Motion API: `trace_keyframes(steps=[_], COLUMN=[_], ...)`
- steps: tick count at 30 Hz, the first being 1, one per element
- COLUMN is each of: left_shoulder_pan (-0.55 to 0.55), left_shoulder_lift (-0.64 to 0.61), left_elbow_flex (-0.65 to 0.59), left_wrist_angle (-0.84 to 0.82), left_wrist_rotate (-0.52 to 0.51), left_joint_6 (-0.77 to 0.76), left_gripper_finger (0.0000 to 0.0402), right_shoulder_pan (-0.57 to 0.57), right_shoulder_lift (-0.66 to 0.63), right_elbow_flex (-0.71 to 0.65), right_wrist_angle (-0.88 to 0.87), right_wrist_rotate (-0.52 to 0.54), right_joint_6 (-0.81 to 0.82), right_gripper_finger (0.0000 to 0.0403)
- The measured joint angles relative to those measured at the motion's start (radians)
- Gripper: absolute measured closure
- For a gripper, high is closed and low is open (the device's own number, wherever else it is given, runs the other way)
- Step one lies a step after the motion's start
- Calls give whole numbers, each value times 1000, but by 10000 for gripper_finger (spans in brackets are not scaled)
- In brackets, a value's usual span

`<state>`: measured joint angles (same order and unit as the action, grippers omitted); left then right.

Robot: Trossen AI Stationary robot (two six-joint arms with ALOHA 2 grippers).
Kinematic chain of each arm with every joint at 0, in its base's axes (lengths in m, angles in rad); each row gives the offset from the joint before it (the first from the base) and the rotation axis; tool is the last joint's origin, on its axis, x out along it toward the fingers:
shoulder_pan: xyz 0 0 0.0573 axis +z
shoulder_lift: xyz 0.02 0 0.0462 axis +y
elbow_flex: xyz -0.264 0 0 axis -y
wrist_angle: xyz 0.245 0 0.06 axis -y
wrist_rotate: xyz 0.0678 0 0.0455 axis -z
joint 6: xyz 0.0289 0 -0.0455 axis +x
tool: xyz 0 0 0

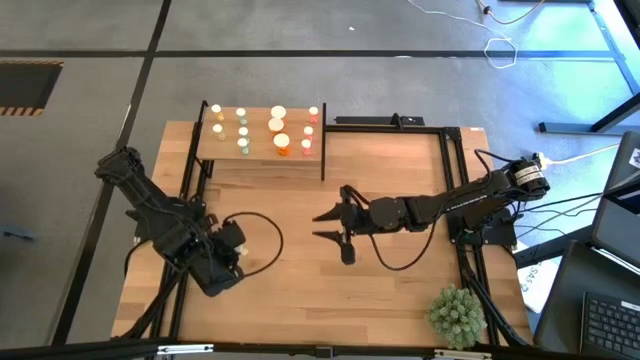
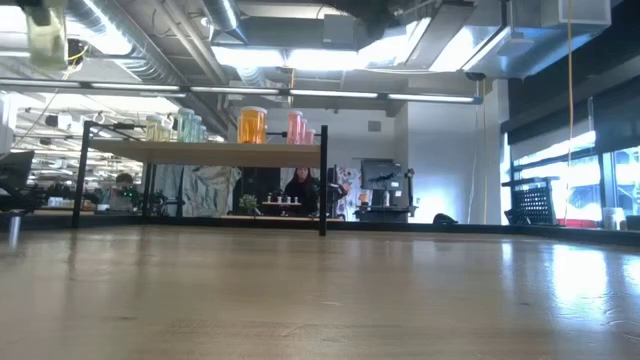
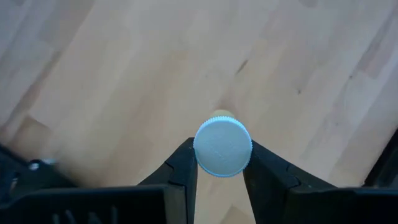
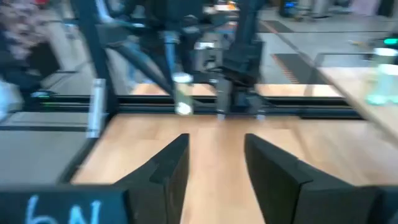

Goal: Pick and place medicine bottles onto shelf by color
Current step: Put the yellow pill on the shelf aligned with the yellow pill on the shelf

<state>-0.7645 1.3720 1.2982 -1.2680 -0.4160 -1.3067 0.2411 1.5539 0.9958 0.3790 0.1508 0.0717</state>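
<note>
Wooden table (image 1: 300,260) is carrying a shelf (image 1: 262,152) at its far edge, lined with bottles (image 1: 281,141). Left gripper (image 3: 219,163) is clamping a white-capped bottle (image 3: 222,147) between its fingers. Right gripper (image 1: 328,226) is hovering mid-table, fingers apart, nothing between them.

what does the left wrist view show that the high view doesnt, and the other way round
Only the left wrist view: the left gripper shut on a bottle with a white ribbed cap, held above bare wood.

Only the high view: the shelf at the table's far edge with bottles standing on it, the right gripper open over the middle of the table, and a spiky green plant ball at the near right corner.

Both: the wooden table and the left arm's gripper over its left side.
</note>
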Motion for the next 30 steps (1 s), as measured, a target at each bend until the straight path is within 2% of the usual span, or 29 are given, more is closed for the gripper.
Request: trace_keyframes(steps=[5, 15, 18, 24, 30], left_shoulder_pan=[49, 251, 337, 538, 775], left_shoulder_lift=[-48, -227, -262, -309, -340], left_elbow_flex=[22, 22, 22, 22, 22], left_wrist_angle=[-55, -169, -220, -282, -285], left_wrist_rotate=[-2, -40, -39, -40, -42], left_joint_6=[-24, -53, -51, 32, 116], left_gripper_finger=[309, 309, 309, 309, 309], right_shoulder_pan=[12, 11, 11, 10, 10], right_shoulder_lift=[-12, -37, -37, -37, -37], right_elbow_flex=[0, 0, 0, 0, 0], right_wrist_angle=[-8, -17, -17, -17, -17], right_wrist_rotate=[168, 171, 180, 301, 301], right_joint_6=[-17, -51, -24, 26, 25], right_gripper_finger=[247, 247, 247, 247, 247])
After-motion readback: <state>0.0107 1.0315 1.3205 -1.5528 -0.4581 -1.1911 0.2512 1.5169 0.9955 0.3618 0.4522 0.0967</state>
